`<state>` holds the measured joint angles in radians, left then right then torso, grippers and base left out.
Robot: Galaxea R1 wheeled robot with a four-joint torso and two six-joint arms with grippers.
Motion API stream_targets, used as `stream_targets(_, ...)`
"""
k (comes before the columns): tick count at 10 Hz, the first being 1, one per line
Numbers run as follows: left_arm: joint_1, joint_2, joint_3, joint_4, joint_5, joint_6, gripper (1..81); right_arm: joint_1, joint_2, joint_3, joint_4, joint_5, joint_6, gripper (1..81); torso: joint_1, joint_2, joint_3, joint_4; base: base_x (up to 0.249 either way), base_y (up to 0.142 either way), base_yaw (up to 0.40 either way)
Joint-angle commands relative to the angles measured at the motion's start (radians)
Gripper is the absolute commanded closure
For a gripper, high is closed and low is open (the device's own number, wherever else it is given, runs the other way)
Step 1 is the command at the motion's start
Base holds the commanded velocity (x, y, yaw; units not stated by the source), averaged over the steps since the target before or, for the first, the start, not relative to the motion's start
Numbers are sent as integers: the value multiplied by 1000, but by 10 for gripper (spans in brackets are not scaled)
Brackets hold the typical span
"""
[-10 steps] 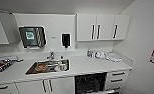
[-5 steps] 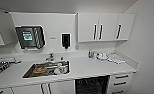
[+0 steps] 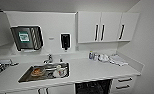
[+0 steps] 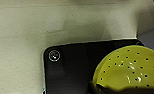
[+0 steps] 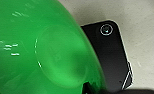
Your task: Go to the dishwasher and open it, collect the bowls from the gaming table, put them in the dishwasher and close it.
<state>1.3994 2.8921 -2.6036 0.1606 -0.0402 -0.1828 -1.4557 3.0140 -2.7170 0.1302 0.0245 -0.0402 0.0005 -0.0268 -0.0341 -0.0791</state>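
The dishwasher [image 3: 93, 87] sits under the white counter, right of the sink, its dark inside with wire racks showing at the lower edge of the head view. In the left wrist view a yellow bowl [image 4: 128, 68] dotted with small holes hangs above the pale floor, my left gripper [image 4: 98, 88] shut on its rim. In the right wrist view the wide green bowl [image 5: 40, 50] looms large, held at its edge by my right gripper [image 5: 89, 88].
A steel sink [image 3: 44, 72] with dishes is set into the counter [image 3: 93, 71]. Bottles and cloths [image 3: 105, 58] lie at the back right. White wall cabinets [image 3: 106, 26] hang above, drawers [image 3: 123, 83] stand right of the dishwasher, and a side wall closes the right.
The whole head picture has shifted slightly as the camera came nearer the counter; less of the dishwasher's opening shows now.
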Motion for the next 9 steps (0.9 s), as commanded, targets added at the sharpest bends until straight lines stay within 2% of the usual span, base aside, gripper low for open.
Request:
stream_targets(1,-61,-11,3,-3,42,2,811,53,2,8,-12,-67,-9,811,0,0,0,0,0,0,0)
stream_targets(4,-61,-19,26,-1,42,3,811,53,-2,10,-15,-67,-9,811,1,0,0,0,0,0,0)
stream_targets(6,-59,-65,118,0,33,8,811,50,-27,42,-14,-70,-9,811,0,0,0,0,0,0,0)
stream_targets(9,-59,-181,288,-3,10,2,811,60,-164,228,2,-77,0,811,0,0,0,0,0,0,0)
